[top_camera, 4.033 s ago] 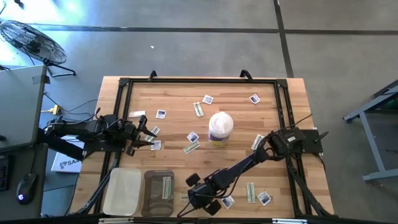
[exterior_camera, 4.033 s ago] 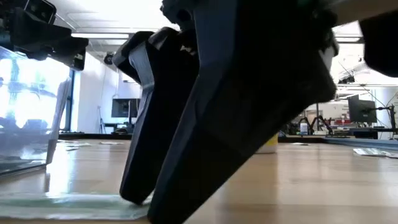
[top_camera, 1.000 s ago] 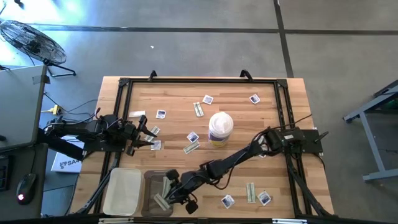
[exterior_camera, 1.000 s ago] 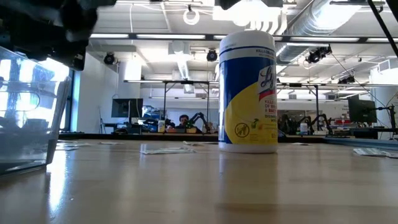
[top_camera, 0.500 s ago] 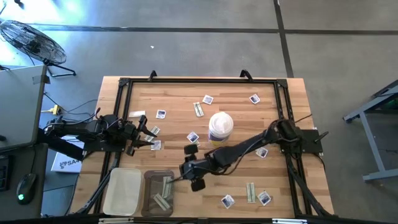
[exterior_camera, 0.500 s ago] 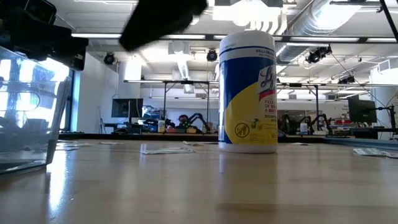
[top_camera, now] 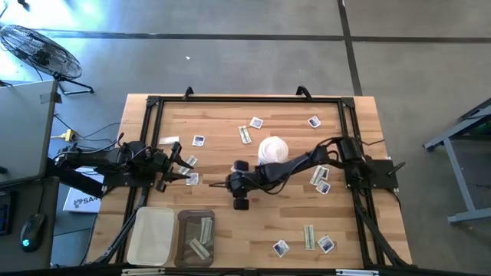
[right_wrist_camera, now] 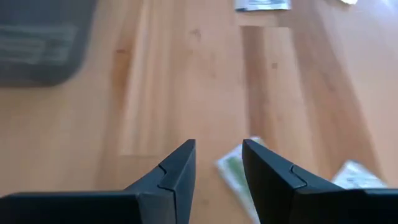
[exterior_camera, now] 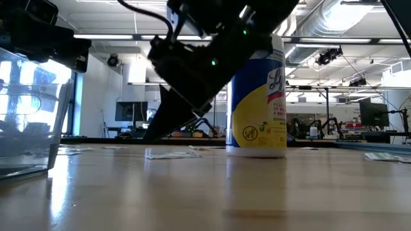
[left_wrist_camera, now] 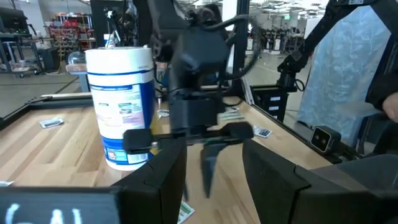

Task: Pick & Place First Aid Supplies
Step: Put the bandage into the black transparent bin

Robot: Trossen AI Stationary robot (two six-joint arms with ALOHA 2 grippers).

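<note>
Packets (top_camera: 244,135), flat, seemingly pale green-white.

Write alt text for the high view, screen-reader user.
Overhead of a wooden table: the right gripper, open and empty, hovers over a green-white strip packet beside a white-lidded canister. The left gripper waits open at the table's left. Small packets lie scattered, and two strips lie in a dark bin next to a white tray.
</note>
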